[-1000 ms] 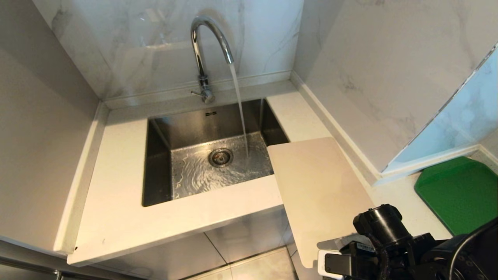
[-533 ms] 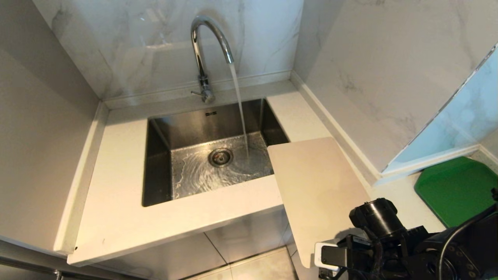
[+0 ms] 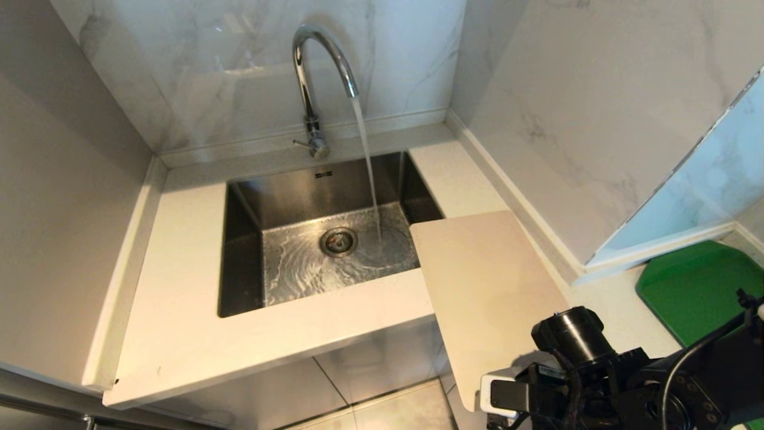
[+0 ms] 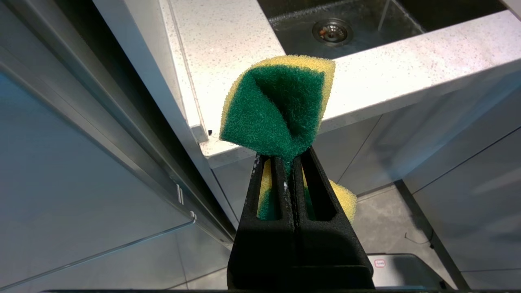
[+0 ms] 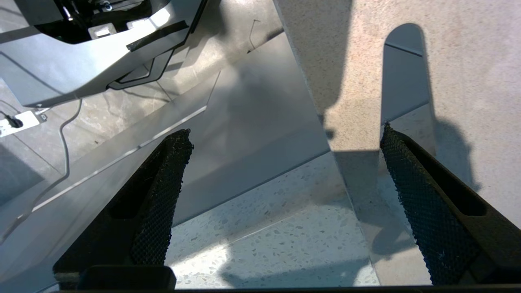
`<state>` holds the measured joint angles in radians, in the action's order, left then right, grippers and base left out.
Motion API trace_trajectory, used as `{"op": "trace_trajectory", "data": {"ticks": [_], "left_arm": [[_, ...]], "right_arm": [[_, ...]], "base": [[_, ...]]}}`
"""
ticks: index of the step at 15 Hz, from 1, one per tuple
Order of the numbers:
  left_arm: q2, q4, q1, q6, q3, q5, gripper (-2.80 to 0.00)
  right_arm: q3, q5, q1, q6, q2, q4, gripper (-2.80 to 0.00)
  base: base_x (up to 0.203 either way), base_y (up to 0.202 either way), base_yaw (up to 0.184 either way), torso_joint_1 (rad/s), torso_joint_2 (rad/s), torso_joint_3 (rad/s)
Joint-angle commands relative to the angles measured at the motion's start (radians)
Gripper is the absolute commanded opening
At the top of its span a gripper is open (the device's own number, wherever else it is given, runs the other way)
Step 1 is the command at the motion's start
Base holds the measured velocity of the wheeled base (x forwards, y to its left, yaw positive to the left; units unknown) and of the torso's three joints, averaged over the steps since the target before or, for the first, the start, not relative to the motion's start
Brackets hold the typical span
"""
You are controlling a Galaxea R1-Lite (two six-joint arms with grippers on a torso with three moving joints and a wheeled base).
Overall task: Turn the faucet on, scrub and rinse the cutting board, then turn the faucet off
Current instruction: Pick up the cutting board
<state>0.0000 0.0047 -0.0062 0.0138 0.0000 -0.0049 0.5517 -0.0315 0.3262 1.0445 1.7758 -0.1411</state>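
— Cutting board [image 3: 486,286], where does it lie?
— Flat on the counter [image 3: 185,322] to the right of the sink [image 3: 239,251]. Its far corner juts a little over the sink's right edge, and its near end hangs out past the counter's front edge. In the right wrist view its long handle slot shows at that overhanging end.

— And the right gripper [image 5: 285,162]?
— At the board's near end, low in the head view, with its fingers spread wide. One finger [image 5: 427,195] sits at the slot end of the board; the other [image 5: 158,195] is out beyond the board's edge, over the cabinet front. Whether either finger touches the board, I cannot tell. It grips nothing.

— Is the faucet [image 3: 313,83] running?
— Yes. A steady stream falls from the arched spout into the sink just right of the drain [image 3: 338,241], and water ripples across the sink floor. The thin lever at its base points left.

— What about the left gripper [image 4: 290,162]?
— Out of the head view. Its own camera shows it clamped tight on a green-and-yellow sponge [image 4: 281,110], folded so the green side faces in, held higher than the counter's front edge.

— Anything else around?
— A green board [image 3: 698,292] lies on the counter far to the right, well apart from the cream one.
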Motion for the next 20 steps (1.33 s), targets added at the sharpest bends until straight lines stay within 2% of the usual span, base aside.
{"op": "trace_trajectory", "data": {"ticks": [1, 20], "left_arm": [[-0.003, 0.0, 0.0, 0.002, 0.0, 0.0, -2.8], [-0.003, -0.003, 0.0, 0.0, 0.0, 0.0, -2.8]], "right_arm": [[0.002, 0.0, 0.001, 0.006, 0.014, -0.001, 0.0], [0.086, 0.004, 0.005, 0.03, 0.122, -0.001, 0.0]], "base": [[0.0, 0.0, 0.0, 0.0, 0.0, 0.0], [0.0, 0.0, 0.0, 0.0, 0.0, 0.0]]}}
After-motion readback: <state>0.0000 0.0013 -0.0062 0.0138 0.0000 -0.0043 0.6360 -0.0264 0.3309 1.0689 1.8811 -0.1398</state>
